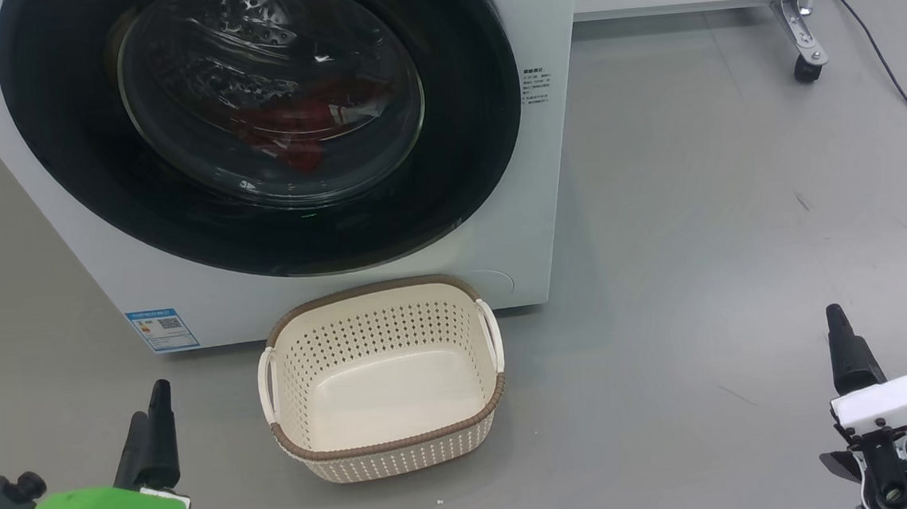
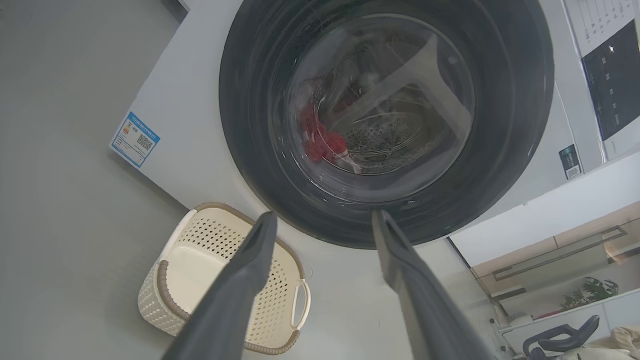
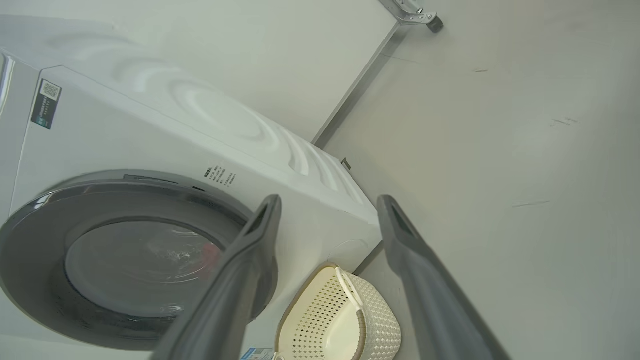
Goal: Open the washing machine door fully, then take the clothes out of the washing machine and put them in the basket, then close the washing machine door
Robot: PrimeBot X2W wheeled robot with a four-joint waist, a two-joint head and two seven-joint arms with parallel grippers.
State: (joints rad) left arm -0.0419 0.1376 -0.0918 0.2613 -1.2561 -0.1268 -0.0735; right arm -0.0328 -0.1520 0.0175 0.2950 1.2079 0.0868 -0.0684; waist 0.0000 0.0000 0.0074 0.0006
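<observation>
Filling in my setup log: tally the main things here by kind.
Washer: 1
Basket: 1
Red clothes bundle: 1
Pincers: 2
Total: 5

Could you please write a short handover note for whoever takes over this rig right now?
Left gripper: open, empty, pointing at the washer front.
Right gripper: open, empty, off to the basket's right above the floor.
Things: washing machine door is shut. The red clothes lie in the drum, seen through the glass. The cream basket stands empty on the floor, right in front of the washing machine.
Done: nothing yet.
Left: open the door fully, move the clothes into the basket, close the door.
</observation>
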